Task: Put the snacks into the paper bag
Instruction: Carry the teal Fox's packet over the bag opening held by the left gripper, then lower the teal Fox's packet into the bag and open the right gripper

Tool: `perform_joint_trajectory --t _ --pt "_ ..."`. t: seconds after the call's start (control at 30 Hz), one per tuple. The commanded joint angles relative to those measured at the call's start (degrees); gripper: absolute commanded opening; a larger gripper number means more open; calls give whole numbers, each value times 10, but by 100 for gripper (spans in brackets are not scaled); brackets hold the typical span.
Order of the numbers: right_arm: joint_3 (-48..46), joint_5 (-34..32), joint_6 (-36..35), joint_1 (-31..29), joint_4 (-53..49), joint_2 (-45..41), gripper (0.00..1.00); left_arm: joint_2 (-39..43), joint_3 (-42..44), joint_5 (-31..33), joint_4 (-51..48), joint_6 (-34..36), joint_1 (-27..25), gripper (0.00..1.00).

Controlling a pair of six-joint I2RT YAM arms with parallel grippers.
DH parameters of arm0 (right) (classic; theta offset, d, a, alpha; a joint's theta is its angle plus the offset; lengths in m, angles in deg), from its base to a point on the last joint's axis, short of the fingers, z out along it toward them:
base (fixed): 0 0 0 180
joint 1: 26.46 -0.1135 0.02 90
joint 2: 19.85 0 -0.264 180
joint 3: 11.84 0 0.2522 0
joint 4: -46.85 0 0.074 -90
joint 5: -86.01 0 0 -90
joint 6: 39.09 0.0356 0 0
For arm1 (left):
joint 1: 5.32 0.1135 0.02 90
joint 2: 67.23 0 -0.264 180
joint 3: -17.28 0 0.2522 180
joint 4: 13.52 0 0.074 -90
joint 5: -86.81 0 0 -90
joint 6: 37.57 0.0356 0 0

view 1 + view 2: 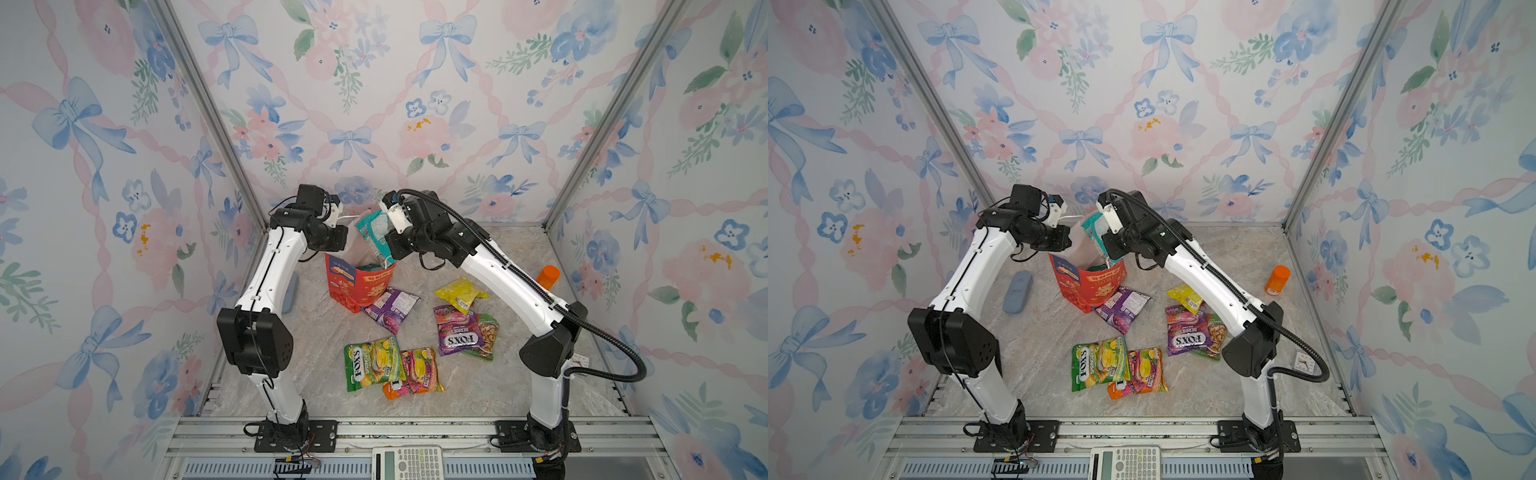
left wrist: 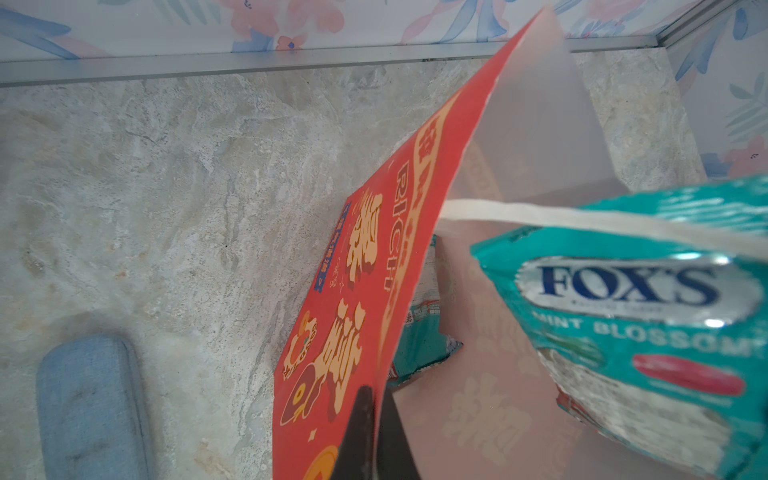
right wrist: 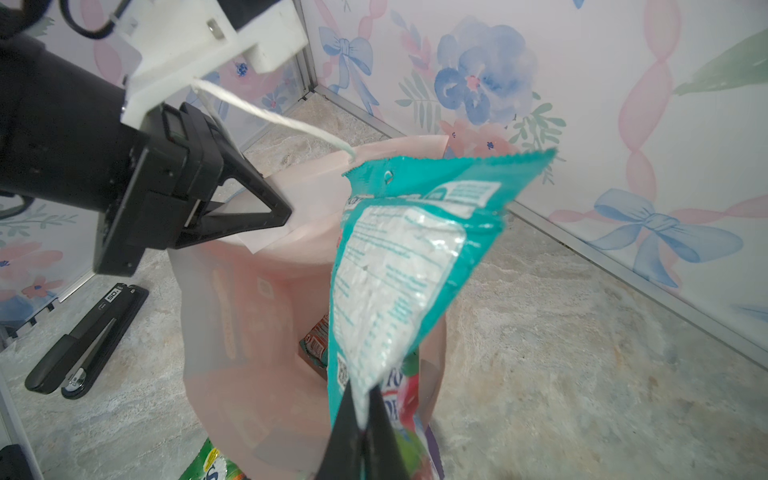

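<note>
The teal snack packet (image 3: 395, 266) hangs over the open mouth of the red paper bag (image 1: 361, 289), and the right hand (image 3: 363, 399) is clamped on one edge of it. The bag stands in the back left part of the table (image 1: 478, 386), with the left hand (image 2: 376, 401) clenched on its rim. Loose packets lie before it, among them a green packet (image 1: 370, 365).

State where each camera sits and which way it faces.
Both top views: high at front, looking down and back; both arms show.
Left wrist: on left arm, looking past left end effector, shut on the bag.
Right wrist: on right arm, looking past right end effector, holding teal packet at bag's mouth.
Shared: all four show bag and teal packet.
</note>
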Motion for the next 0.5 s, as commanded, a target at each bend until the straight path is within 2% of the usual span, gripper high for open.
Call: perform_joint_trajectory --t 0.0,0.47 --pt "2 0 -14 -8 -15 -26 0 -14 -6 10 -12 -10 5 0" --pt "5 29 -20 -15 -27 6 0 -13 -7 7 -11 -11 8 0"
